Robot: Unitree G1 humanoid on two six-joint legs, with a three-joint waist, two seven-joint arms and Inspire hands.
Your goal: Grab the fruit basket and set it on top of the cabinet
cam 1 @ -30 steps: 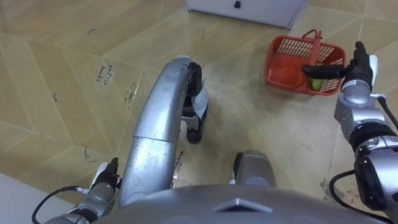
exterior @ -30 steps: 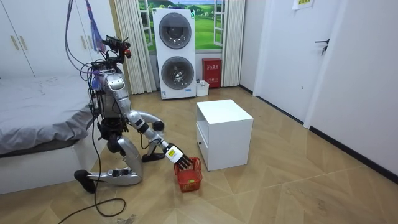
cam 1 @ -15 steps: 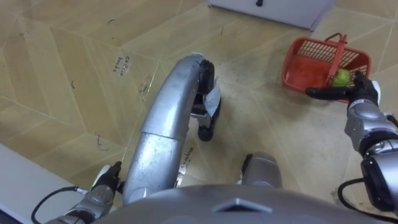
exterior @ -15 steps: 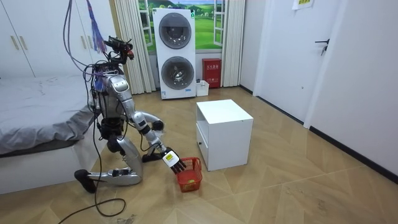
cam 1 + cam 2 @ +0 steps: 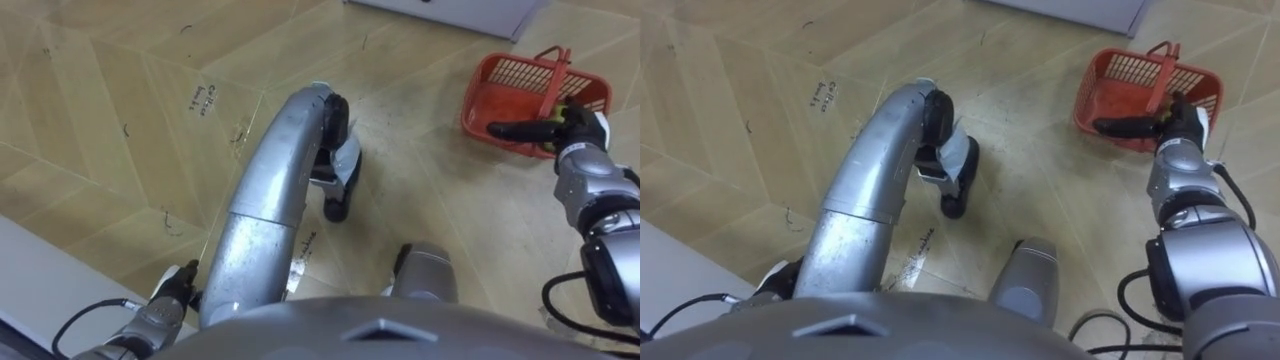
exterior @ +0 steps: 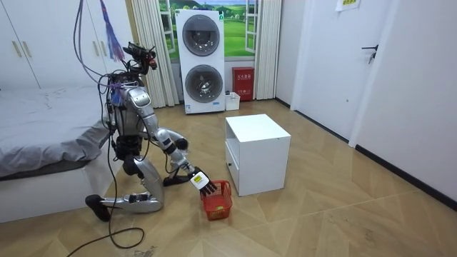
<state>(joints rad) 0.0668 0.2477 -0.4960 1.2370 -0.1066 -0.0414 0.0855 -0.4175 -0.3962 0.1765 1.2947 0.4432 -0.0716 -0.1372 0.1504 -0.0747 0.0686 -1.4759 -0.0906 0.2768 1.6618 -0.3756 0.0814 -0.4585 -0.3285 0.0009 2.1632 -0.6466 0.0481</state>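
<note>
Right robot hand [image 5: 567, 127] open, fingers [image 5: 515, 130] straight over red fruit basket [image 5: 520, 70] near rim, holding nothing — shift toward upright handle [image 5: 556, 75], curl fully under before lifting.

A white cabinet [image 6: 258, 137] stands near a bed [image 6: 44, 139].

Inventory count:
- basket [image 5: 525, 68]: 1, red
- fruit [image 6: 221, 209] visible in basket: 1, yellow-green
- white cabinet [image 6: 257, 153]: 1
- washing machines [image 6: 203, 84]: 2, stacked
- red box [image 6: 243, 83]: 1
- bed [image 6: 43, 135]: 1
- door [image 6: 332, 64]: 1
- curtains [image 6: 150, 50]: 2
</note>
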